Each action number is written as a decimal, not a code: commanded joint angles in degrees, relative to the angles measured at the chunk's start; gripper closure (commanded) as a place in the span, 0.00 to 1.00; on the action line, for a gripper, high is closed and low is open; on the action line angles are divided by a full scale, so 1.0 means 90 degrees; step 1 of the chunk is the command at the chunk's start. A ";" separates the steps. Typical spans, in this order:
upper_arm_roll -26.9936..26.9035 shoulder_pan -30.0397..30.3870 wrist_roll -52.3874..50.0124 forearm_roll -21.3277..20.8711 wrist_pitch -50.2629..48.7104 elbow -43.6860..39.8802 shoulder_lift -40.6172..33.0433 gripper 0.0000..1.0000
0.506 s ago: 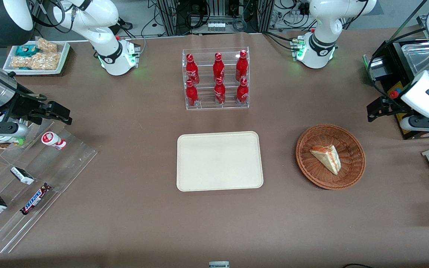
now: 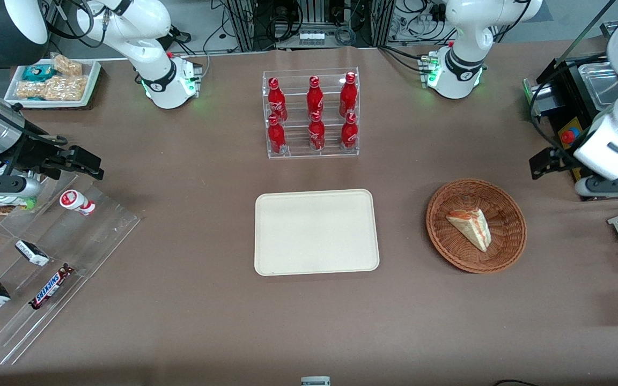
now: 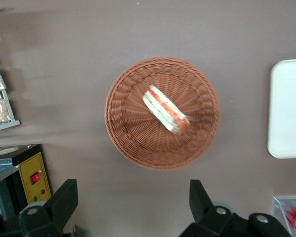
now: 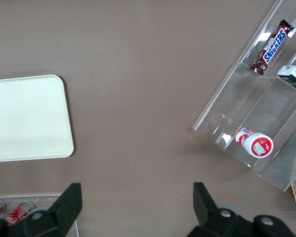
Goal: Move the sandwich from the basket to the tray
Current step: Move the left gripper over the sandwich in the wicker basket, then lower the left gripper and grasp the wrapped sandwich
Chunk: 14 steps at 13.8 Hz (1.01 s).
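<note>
Lying in the basket (image 2: pixel 476 225), the sandwich (image 2: pixel 470 227) rested on the woven bottom with its striped orange and green cut edge showing in the left wrist view (image 3: pixel 166 109). That round wicker bowl (image 3: pixel 162 112) sat on the brown desk (image 2: pixel 191 321) toward the working arm's end, beside the cream tray (image 2: pixel 316 231) but apart from it, with bare desk between the two. Nothing lay on the tray. The jaws (image 2: pixel 541 162) hung above the desk near the basket, farther from the front camera than it, not over the sandwich and touching nothing. Seen from the wrist, the jaws (image 3: pixel 130 202) were spread wide, released, with nothing between the two black fingers (image 3: pixel 64 200). A clear rack of red bottles (image 2: pixel 312 113) stood farther from the front camera than the tray.
</note>
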State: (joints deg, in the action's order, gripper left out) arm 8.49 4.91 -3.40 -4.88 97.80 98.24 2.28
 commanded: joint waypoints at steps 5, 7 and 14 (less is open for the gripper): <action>0.0033 0.0031 -0.3831 -0.0083 0.2947 0.2481 0.0009 0.00; 0.0082 -0.0057 -0.4853 -0.0112 0.3778 0.2930 0.0204 0.00; 0.0082 -0.0233 -0.4973 -0.0132 0.5167 0.3323 0.1307 0.11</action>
State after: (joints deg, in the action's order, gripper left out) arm 9.34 3.15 -46.39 -5.21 141.29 127.97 12.18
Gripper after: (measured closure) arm 0.013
